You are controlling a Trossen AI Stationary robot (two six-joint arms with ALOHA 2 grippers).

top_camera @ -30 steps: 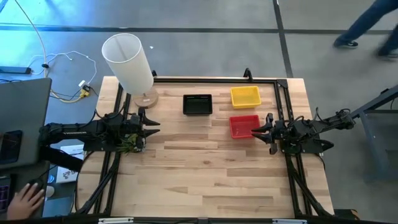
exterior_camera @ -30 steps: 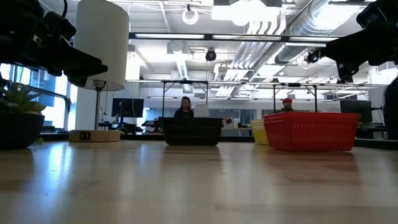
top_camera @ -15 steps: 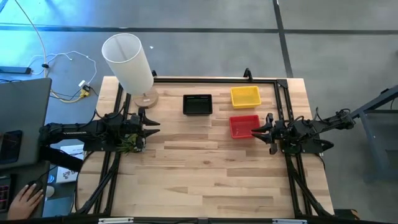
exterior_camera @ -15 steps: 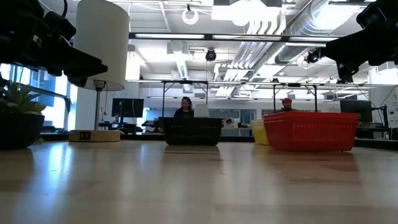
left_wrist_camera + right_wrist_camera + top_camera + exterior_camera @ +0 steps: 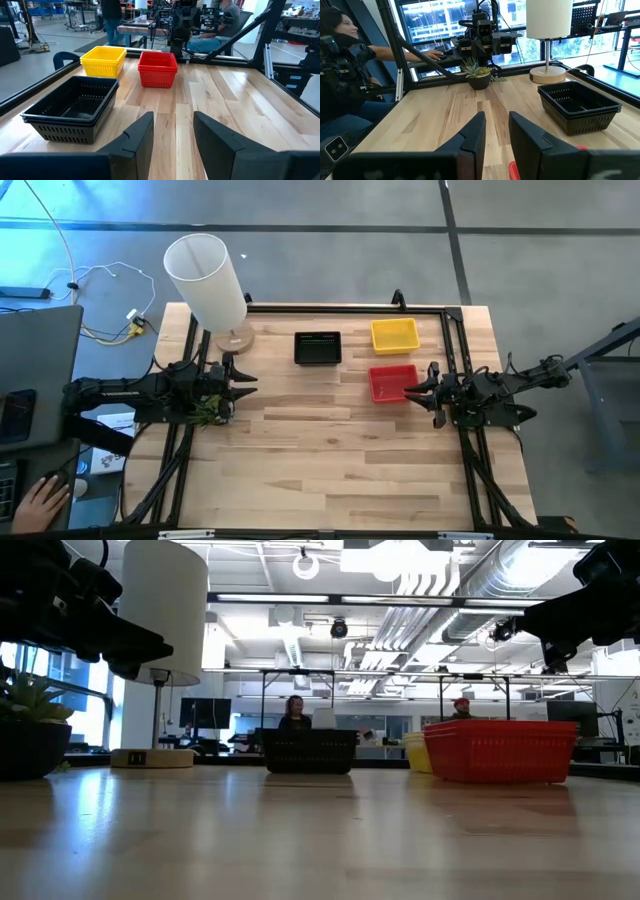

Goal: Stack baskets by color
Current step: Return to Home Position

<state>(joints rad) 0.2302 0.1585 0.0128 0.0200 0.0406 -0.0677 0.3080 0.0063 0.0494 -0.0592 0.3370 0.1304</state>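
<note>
Three lots of baskets stand on their bottoms on the far half of the wooden table. The black ones [image 5: 318, 347] [image 5: 75, 107] are nested at the middle. The yellow [image 5: 395, 334] [image 5: 103, 61] sits to their right, and the red [image 5: 393, 383] [image 5: 157, 68] stands nearer, by the right arm. My left gripper [image 5: 248, 381] [image 5: 172, 135] hovers open at the table's left side, pointing level toward the baskets. My right gripper [image 5: 420, 385] [image 5: 496, 132] is mostly shut at the red basket's right edge, above it [image 5: 590, 610]. Nothing lies between either pair of fingers.
A tall white cylinder lamp [image 5: 205, 280] stands at the far left corner. A small potted plant [image 5: 479, 75] sits under my left arm. Black frame rails [image 5: 340, 308] run along the far edge and both sides. The near half of the table [image 5: 340, 470] is bare wood.
</note>
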